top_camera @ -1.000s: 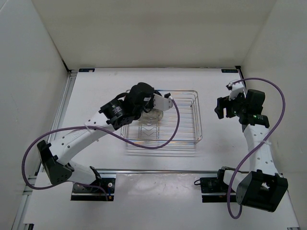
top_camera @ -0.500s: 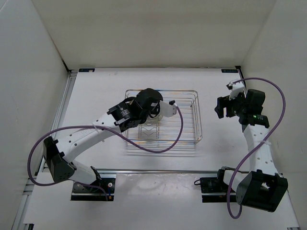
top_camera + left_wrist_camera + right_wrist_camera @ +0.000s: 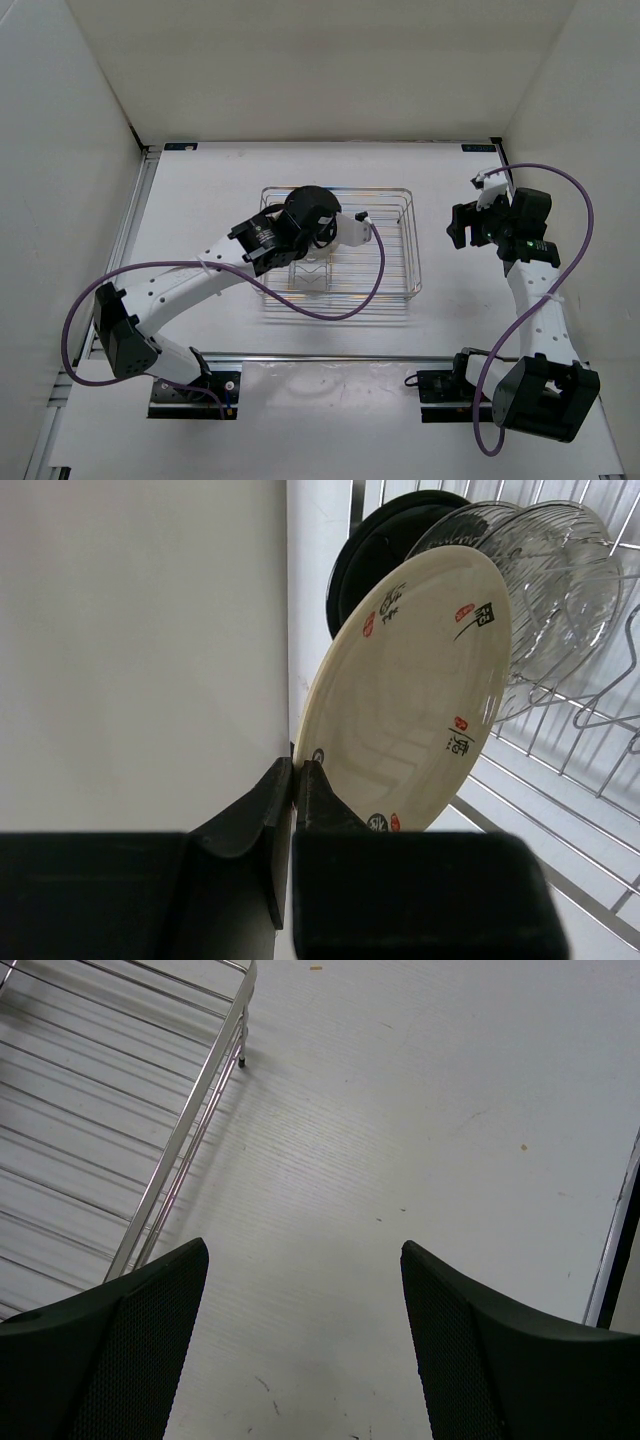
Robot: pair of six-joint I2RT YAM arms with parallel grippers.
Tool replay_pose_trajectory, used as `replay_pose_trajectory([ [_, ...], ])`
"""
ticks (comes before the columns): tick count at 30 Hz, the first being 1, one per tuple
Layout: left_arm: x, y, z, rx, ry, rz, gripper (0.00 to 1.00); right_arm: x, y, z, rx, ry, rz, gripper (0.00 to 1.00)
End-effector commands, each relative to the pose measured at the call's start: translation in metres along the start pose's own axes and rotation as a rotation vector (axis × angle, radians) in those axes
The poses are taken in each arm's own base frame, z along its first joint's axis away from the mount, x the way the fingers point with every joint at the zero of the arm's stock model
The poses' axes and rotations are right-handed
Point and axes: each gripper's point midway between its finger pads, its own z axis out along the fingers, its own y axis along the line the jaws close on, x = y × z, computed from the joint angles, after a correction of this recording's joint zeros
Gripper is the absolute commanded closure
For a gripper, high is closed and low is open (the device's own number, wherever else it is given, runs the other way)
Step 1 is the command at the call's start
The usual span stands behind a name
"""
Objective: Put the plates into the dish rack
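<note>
- Here, the cream plate [image 3: 410, 690], printed with small red and black marks, stands on edge and tilted at the centre of the left wrist view.
- Behind it, toward the upper right, the black plate [image 3: 372, 560] and the clear plates [image 3: 565, 590] stand in the dish rack [image 3: 560, 815].
- The left end effector [image 3: 295, 785] is clamped on the cream plate's lower rim.
- The right end effector [image 3: 303, 1260], fingers apart and holding nothing, hovers over the table [image 3: 450, 1110] beside the rack's corner.
</note>
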Motion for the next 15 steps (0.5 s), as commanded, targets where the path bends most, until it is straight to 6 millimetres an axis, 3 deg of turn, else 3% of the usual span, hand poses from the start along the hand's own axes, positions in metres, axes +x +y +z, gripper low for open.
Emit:
replay_pose_trajectory([
  [1, -0.008, -0.003, 0.002, -0.001, -0.036, -0.034, 0.9, -0.009, -0.004, -0.001, 0.019, -0.035, -0.002, 0.19],
  [15, -0.01, -0.022, 0.015, 0.051, -0.037, -0.012, 0.9, -0.009, -0.005, -0.002, 0.018, -0.038, 0.012, 0.19],
])
